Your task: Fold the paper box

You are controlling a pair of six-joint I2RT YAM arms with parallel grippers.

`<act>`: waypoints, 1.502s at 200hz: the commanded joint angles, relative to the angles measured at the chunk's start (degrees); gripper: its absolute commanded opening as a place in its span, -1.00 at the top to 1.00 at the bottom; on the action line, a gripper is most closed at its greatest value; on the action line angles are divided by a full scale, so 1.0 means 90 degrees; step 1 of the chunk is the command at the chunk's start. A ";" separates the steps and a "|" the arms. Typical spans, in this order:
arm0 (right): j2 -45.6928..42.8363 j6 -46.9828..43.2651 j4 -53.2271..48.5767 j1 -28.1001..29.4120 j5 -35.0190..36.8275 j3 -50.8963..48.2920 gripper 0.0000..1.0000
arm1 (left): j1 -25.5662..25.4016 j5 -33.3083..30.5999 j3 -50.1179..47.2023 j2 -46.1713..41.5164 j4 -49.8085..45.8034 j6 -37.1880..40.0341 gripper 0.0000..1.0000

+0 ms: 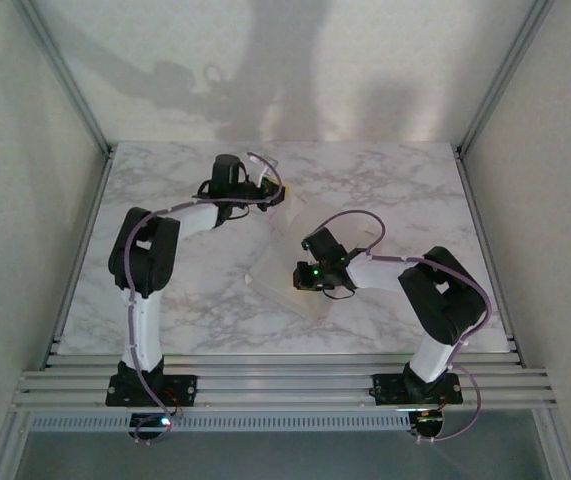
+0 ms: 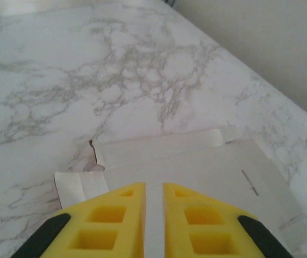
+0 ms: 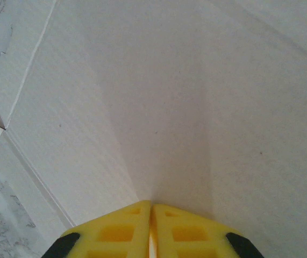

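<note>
Paper box point(image 1: 283, 262) mid-counter point(image 1: 395, 190), pale side up. Right hand point(image 3: 151, 204) rests on flat panel, likely to hold box down. Left hand point(image 2: 153, 187) at far flap, barely parted; grip unclear.

Marble table point(image 1: 405, 190) between pale walls point(image 1: 25, 100).

Legible markings: none in any view.
The off-white face of the paper box point(image 2: 196, 161) is blank, bearing only a short dark line point(image 2: 250, 183) near one edge; the marble table point(image 2: 88, 80) shows veining alone, and no lettering, label, brand, number or sign can be read.
</note>
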 commanded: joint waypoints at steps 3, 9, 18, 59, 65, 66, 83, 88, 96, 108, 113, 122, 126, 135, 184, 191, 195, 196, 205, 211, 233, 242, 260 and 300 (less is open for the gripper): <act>0.0283 -0.0426 -0.1103 0.0067 0.0370 -0.0075 0.75 | 0.0100 -0.0158 0.0668 0.0298 -0.1582 0.0251 0.61; 0.0275 -0.0533 -0.1273 0.0067 0.0380 -0.0051 0.75 | 0.0104 -0.0189 0.0859 0.0356 -0.1966 0.0252 0.60; 0.0222 -0.0669 -0.1404 0.0067 0.0378 -0.0090 0.75 | 0.0117 -0.0247 0.1055 0.0410 -0.2347 0.0214 0.54; -0.0153 -0.1328 -0.1871 0.0067 0.0058 -0.0321 0.73 | 0.0131 -0.0749 0.1654 0.0614 -0.3496 0.0273 0.18; -0.0216 -0.1426 -0.1984 0.0067 0.0030 -0.0345 0.72 | 0.0132 -0.0778 0.1829 0.0686 -0.3743 0.0321 0.01; -0.0229 -0.1437 -0.1998 0.0067 0.0028 -0.0354 0.72 | 0.0131 -0.0771 0.1865 0.0705 -0.3794 0.0334 -0.01; -0.0443 -0.1672 -0.2315 0.0058 0.0011 -0.0431 0.69 | 0.0148 -0.0614 0.2697 0.1136 -0.4871 0.0473 -0.11; -0.0524 -0.1695 -0.2290 0.0030 -0.0125 -0.0461 0.68 | 0.0141 -0.0533 0.2975 0.1253 -0.5187 0.0503 -0.11; -0.0643 -0.1744 -0.2361 0.0037 -0.0199 -0.0435 0.65 | 0.0140 -0.0439 0.3356 0.1470 -0.5616 0.0586 -0.12; -0.0882 -0.1774 -0.2673 0.0038 -0.0125 -0.0292 0.60 | 0.0135 -0.0378 0.3732 0.1700 -0.6180 0.0703 -0.12; -0.1032 -0.1754 -0.2757 0.0038 -0.0072 -0.0255 0.58 | 0.0147 -0.0372 0.3806 0.1759 -0.6327 0.0730 -0.12; -0.1318 -0.1711 -0.2831 0.0030 -0.0051 -0.0213 0.54 | 0.0139 -0.0410 0.3889 0.1826 -0.6480 0.0657 -0.12; -0.1434 -0.1690 -0.2853 0.0028 -0.0068 -0.0193 0.52 | 0.0147 -0.0460 0.3961 0.1872 -0.6551 0.0625 -0.13; -0.1661 -0.1628 -0.2890 0.0009 -0.0090 -0.0157 0.47 | 0.0133 -0.0408 0.4138 0.1982 -0.6843 0.0698 -0.12; -0.2106 -0.1315 -0.2634 -0.0060 -0.0355 -0.0251 0.34 | 0.0109 0.0070 0.5115 0.2599 -0.8180 0.1054 0.03; -0.2116 -0.1293 -0.2603 -0.0060 -0.0369 -0.0265 0.33 | 0.0085 0.0105 0.5222 0.2674 -0.8292 0.1056 0.04; -0.2118 -0.1266 -0.2586 -0.0059 -0.0357 -0.0283 0.33 | 0.0081 0.0130 0.5258 0.2708 -0.8343 0.1053 0.04; -0.2117 -0.1264 -0.2583 -0.0059 -0.0356 -0.0289 0.33 | 0.0081 0.0142 0.5269 0.2717 -0.8355 0.1052 0.04; -0.2118 -0.1247 -0.2546 -0.0060 -0.0372 -0.0321 0.33 | 0.0072 0.0249 0.5282 0.2767 -0.8363 0.1008 0.03; -0.2117 -0.1239 -0.2541 -0.0060 -0.0366 -0.0333 0.33 | 0.0065 0.0307 0.5298 0.2801 -0.8365 0.0993 0.03; -0.2089 -0.1243 -0.2535 -0.0070 -0.0358 -0.0378 0.33 | 0.0014 0.0522 0.5336 0.2873 -0.8342 0.0939 0.02; -0.2078 -0.1248 -0.2527 -0.0070 -0.0346 -0.0390 0.33 | -0.0022 0.0581 0.5352 0.2897 -0.8309 0.0895 0.02; -0.2060 -0.1244 -0.2511 -0.0080 -0.0338 -0.0388 0.33 | -0.0082 0.0547 0.5445 0.2975 -0.8315 0.0846 0.02; -0.2002 -0.1248 -0.2481 -0.0097 -0.0319 -0.0396 0.34 | -0.0154 0.0641 0.5603 0.3154 -0.8338 0.0747 0.11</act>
